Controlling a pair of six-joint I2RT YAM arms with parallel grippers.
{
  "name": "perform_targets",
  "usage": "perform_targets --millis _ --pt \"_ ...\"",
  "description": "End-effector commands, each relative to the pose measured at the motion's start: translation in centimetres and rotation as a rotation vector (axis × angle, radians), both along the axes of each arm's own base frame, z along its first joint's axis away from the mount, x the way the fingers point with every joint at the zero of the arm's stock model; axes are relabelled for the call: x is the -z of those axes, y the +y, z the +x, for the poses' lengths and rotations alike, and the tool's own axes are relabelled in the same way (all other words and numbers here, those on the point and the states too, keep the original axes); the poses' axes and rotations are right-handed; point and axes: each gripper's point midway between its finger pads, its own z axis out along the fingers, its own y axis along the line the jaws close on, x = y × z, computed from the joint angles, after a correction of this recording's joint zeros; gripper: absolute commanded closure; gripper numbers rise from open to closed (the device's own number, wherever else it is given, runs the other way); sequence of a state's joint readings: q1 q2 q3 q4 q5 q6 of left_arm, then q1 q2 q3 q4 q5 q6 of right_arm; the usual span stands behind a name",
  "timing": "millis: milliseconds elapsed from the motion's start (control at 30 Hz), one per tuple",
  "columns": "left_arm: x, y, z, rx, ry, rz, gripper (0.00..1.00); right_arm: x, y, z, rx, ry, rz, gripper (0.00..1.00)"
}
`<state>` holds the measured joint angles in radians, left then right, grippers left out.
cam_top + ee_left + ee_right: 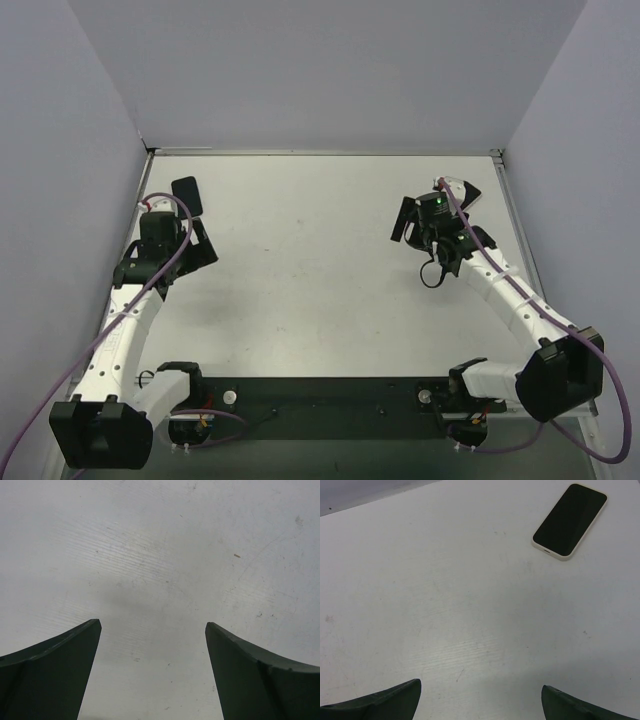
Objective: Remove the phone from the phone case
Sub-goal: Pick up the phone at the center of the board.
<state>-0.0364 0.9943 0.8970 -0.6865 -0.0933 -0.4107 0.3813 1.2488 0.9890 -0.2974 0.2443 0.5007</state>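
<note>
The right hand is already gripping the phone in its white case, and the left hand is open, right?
Not gripping: the right wrist view shows the phone in its white case lying flat on the table, apart from the open right hand. The left hand is indeed open.

The white table (320, 260) has a matte top, marked with fine scratches and a few dark specks. On it lies a phone (570, 521), flat with its dark screen up, seated in a cream phone case (555, 555). A dark rail (330, 395) runs along the table's near edge.
</note>
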Motion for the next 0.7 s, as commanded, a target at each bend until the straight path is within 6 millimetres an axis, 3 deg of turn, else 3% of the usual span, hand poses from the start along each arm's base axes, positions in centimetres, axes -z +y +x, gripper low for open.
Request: perform_targets --millis 0,233,267,333,367,433,467,500,533,600,633,667 --pt "-2.1 0.5 0.9 -0.033 -0.049 0.005 0.03 -0.8 0.1 0.4 0.018 -0.005 -0.002 0.0" --pt "-1.6 0.7 1.0 -0.07 -0.031 -0.006 0.03 0.4 -2.7 1.7 0.164 0.051 -0.044 0.0" --pt "-1.4 0.5 0.9 -0.068 -0.025 -0.017 0.03 1.5 -3.6 2.3 0.212 0.09 0.0 0.01" --pt "-1.2 0.0 0.9 -0.054 -0.017 -0.042 0.03 1.5 -5.0 3.7 0.276 0.109 0.063 0.01" --pt "-1.0 -0.2 0.9 -0.049 -0.012 -0.047 0.03 3.0 -6.3 4.4 0.321 0.161 0.095 0.01" --pt "-1.1 -0.8 0.8 0.015 -0.006 -0.048 0.03 2.2 -7.6 6.4 0.361 0.157 0.108 0.02" --pt "-0.8 -0.9 0.6 0.028 0.022 -0.04 0.02 3.9 -8.3 7.1 0.384 0.206 0.088 0.02" --pt "-1.3 -0.3 0.7 0.01 0.023 -0.015 0.02 4.0 -9.6 7.7 0.418 0.225 0.074 0.02" --pt "-1.4 0.0 0.7 -0.001 0.034 -0.003 0.03 2.9 -10.1 9.4 0.436 0.2 0.087 0.02" --pt "-1.4 0.2 0.7 -0.018 0.045 0.003 0.03 4.8 -11.3 10.5 0.479 0.282 0.076 0.02" --pt "-1.5 0.2 0.8 -0.018 0.04 0.001 0.03 3.2 -11.5 12.5 0.487 0.24 0.088 0.02" --pt "-1.8 0.0 0.9 -0.014 0.025 -0.004 0.03 5.0 -11.5 13.2 0.49 0.282 0.076 0.02"
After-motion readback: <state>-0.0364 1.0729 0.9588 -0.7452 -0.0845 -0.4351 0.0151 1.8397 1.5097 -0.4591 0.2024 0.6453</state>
